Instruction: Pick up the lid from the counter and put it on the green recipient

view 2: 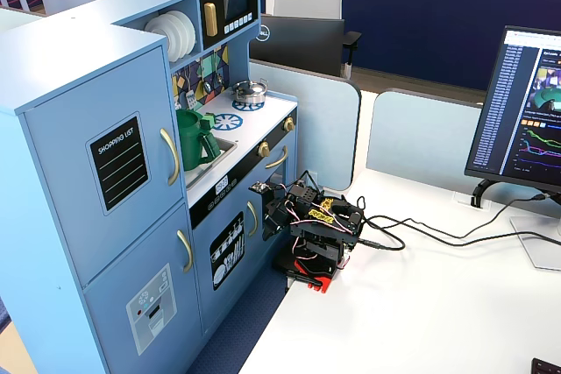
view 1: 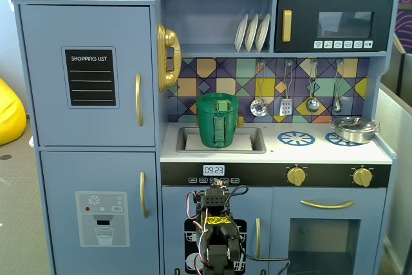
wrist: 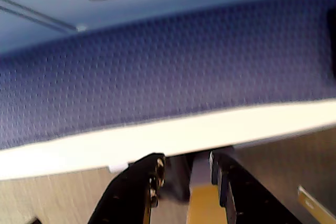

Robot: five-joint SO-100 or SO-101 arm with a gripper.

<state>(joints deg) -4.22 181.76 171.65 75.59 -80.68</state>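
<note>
My end effector [wrist: 186, 174] fills the bottom of the wrist view, fingers slightly parted and grasping nothing, the arm folded low at the bottom centre of a fixed view. Further out, the green recipient [view 1: 217, 120] stands in the sink [view 1: 254, 141], centre frame, and the lid [view 1: 217, 103] looks seated on top already. I'd call the job done.

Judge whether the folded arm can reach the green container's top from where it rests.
Probably yes: the lidded green container stands in the open sink, nothing above it, while the pincer hangs empty below counter height.
</note>
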